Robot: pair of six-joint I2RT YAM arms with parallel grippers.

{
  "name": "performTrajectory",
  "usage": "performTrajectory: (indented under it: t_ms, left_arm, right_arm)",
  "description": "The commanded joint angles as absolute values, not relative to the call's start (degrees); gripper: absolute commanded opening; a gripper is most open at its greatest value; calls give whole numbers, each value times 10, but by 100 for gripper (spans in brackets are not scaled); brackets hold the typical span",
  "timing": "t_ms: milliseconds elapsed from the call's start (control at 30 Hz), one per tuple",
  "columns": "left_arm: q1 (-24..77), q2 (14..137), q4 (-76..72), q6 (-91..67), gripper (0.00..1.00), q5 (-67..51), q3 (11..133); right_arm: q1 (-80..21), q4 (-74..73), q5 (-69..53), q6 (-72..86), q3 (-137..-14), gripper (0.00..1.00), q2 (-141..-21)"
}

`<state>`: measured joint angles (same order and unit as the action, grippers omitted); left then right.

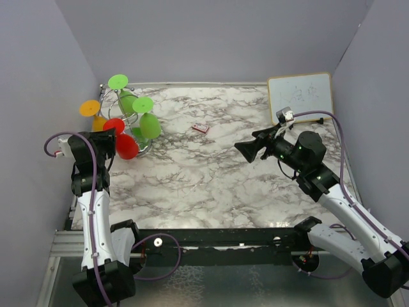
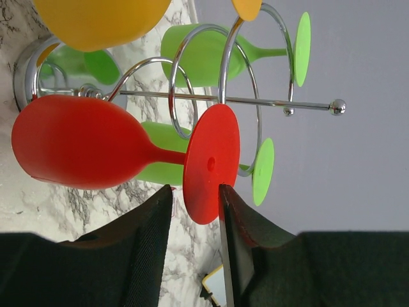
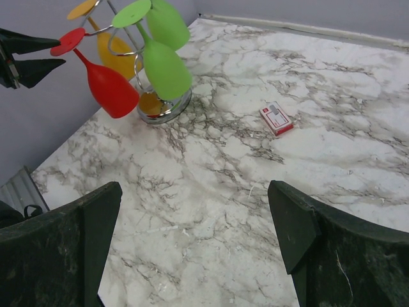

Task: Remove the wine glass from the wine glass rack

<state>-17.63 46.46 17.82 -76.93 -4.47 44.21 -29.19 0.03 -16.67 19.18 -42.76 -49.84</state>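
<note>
The thin silver wire wine glass rack (image 1: 110, 101), with its curled looping arms, is standing at the far left corner of the grey-veined white marble table (image 1: 211, 185), close to the left wall. A red plastic wine glass (image 2: 83, 141) is hanging on it, tilted with the bowl lowermost. Its stem is passing through one loop and its round red foot is sticking out on the side facing the left arm. Light green plastic wine glasses (image 1: 151, 125) and an orange plastic wine glass (image 2: 102, 22) are hanging from the other loops. The left gripper (image 2: 195, 190) is sitting right at the red foot, with its black fingers standing apart on either side of the disc's near rim. A strip of marble is showing beside one finger, and I cannot tell whether the other is touching the edge. The right gripper (image 3: 193, 192) is hovering over the right half of the table, well apart from the rack, its fingers spread wide and holding nothing. A small red and white card box (image 3: 277, 119) is lying flat on the marble between the arms, and a white board (image 1: 300, 94) is lying at the far right corner
</note>
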Motion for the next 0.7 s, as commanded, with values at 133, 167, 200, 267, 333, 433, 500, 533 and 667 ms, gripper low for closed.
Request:
performTrajectory:
  t_ms: [133,167,200,267,333,433,500,533,667]
  left_arm:
    - [-180,468,160,-789,30,-44,436]
    - [-180,468,160,-790,29,-45,436]
    - [-180,468,160,-790,27,-45,436]
    - [-180,468,161,-791,24,-45,436]
    - [-180,467,162,-793,22,-46,435]
    - [-180,468,159,-796,18,-47,434]
    - [-180,467,158,-797,14,-47,433]
    - [-181,467,159,-798,12,-47,432]
    - [-180,462,161,-802,8,-46,432]
  right_arm:
    - [-294,7,-149,183,-429,100,-498]
    - [-294,7,-149,183,-429,100,-498]
    - [-294,7,-149,183,-430,100,-498]
    - [-294,6,-149,183,-429,100,-498]
    - [-294,7,-149,183,-429,100,-497]
    - [-294,5,-148,184,-430,100,-496]
    - [-294,4,-147,183,-430,100,-496]
    - [-294,4,-147,183,-430,100,-495]
    - [-294,3,-146,183,-430,100,-493]
